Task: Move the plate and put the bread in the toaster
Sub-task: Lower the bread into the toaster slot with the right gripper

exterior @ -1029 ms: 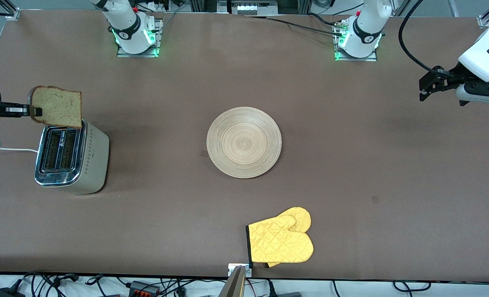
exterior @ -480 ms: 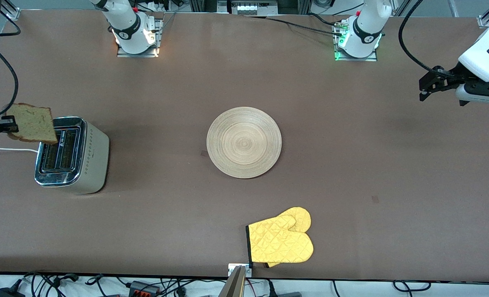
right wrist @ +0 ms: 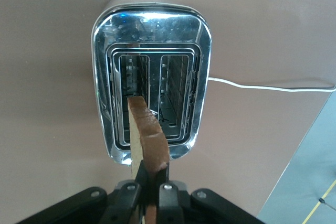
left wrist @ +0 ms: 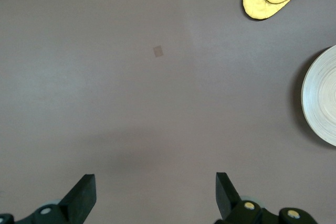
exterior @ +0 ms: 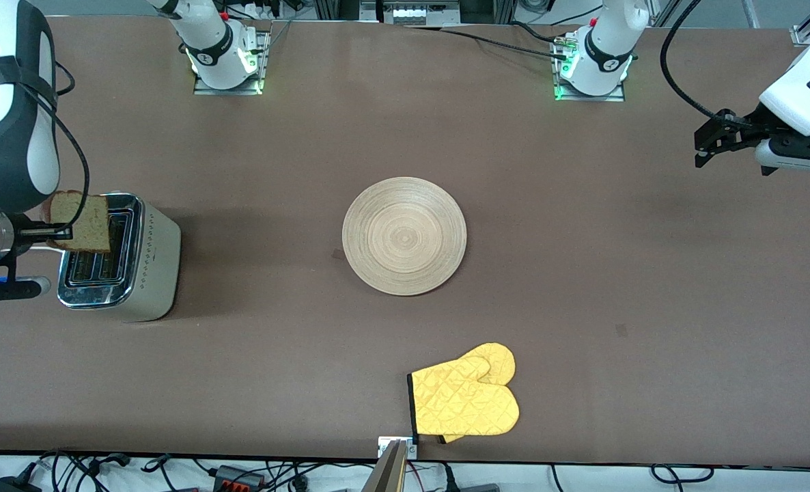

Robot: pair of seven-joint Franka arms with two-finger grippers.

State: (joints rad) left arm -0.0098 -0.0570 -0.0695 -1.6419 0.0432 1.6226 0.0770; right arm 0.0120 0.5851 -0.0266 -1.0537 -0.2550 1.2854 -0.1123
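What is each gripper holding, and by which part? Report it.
The right gripper holds the bread on edge by its crust, fingers shut on it, above the toaster. The left gripper holds nothing, open over bare table.

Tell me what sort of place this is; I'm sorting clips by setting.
Likely a robotics lab, not a kitchen: two arm bases bolted to a bare brown table, loose cables along its edges, and only a toaster, plate and yellow oven mitt as props.
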